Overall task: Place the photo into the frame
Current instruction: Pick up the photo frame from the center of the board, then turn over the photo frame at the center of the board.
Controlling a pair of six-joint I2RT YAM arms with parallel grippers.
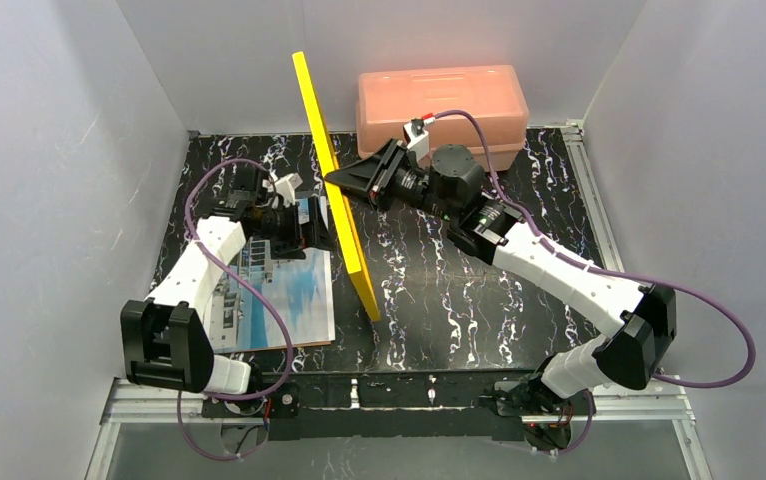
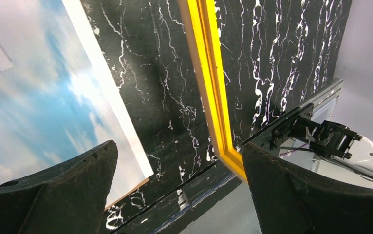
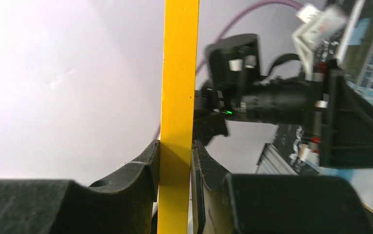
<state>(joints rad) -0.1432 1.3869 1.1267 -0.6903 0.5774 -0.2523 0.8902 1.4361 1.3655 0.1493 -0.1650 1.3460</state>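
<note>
The frame (image 1: 355,250), a thin yellow-orange rectangle, is held on edge in the air above the middle of the black marbled table, its top corner tilted toward the back wall. My right gripper (image 1: 336,181) is shut on its upper edge; in the right wrist view both fingers press the yellow bar (image 3: 178,73) at the right gripper (image 3: 176,146). The photo (image 1: 279,290), blue sky with clouds and a white building, lies flat on the table left of the frame. My left gripper (image 1: 321,235) hangs open just left of the frame, above the photo's far corner. In the left wrist view the left gripper (image 2: 178,146) holds nothing, with the photo (image 2: 38,97) on one side and the frame (image 2: 211,83) on the other.
A salmon-pink plastic box (image 1: 441,100) stands at the back wall behind the right arm. A brown board edge (image 2: 126,192) shows under the photo's near corner. Grey walls close in both sides. A metal rail (image 1: 409,395) runs along the near table edge.
</note>
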